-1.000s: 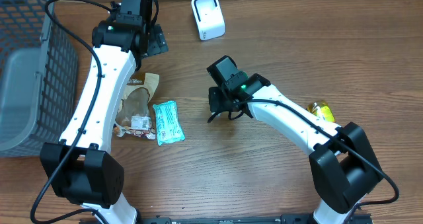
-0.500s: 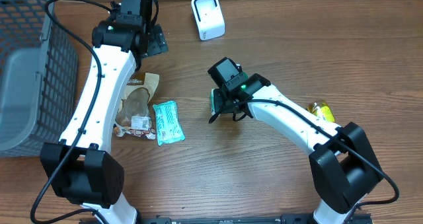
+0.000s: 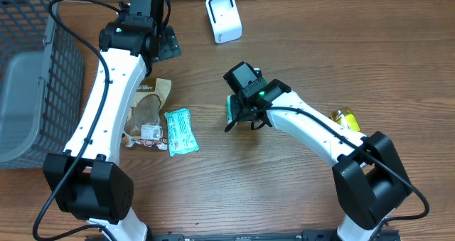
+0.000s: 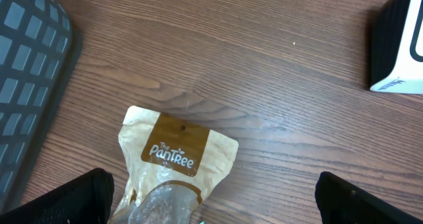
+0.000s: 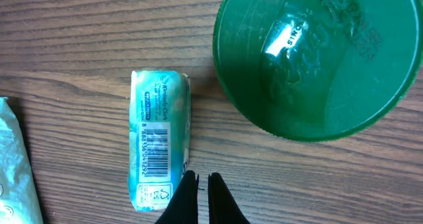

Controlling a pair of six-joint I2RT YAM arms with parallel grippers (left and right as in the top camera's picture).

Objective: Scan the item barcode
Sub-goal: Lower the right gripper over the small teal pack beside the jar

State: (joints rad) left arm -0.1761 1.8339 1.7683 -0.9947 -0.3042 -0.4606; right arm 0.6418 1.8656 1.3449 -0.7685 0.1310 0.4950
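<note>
A small teal packet (image 5: 158,148) lies on the wooden table with its barcode facing up. My right gripper (image 5: 203,194) is shut and holds nothing; its tips rest just to the right of the packet's near end. A round green tub (image 5: 314,59) stands just beyond the tips. The white scanner (image 3: 223,17) stands at the back of the table. Near the back left my left gripper (image 3: 165,45) is open and empty, above the top of a brown Pantree pouch (image 4: 175,161). The scanner (image 4: 400,45) shows at that view's right edge.
A grey basket (image 3: 25,70) fills the left side. A larger teal packet (image 3: 179,131) lies beside the brown pouch (image 3: 146,113). A yellow item (image 3: 345,118) sits at the right, behind my right arm.
My right gripper shifted slightly to the right, uncovering a green edge on its left. The left arm has not moved.
</note>
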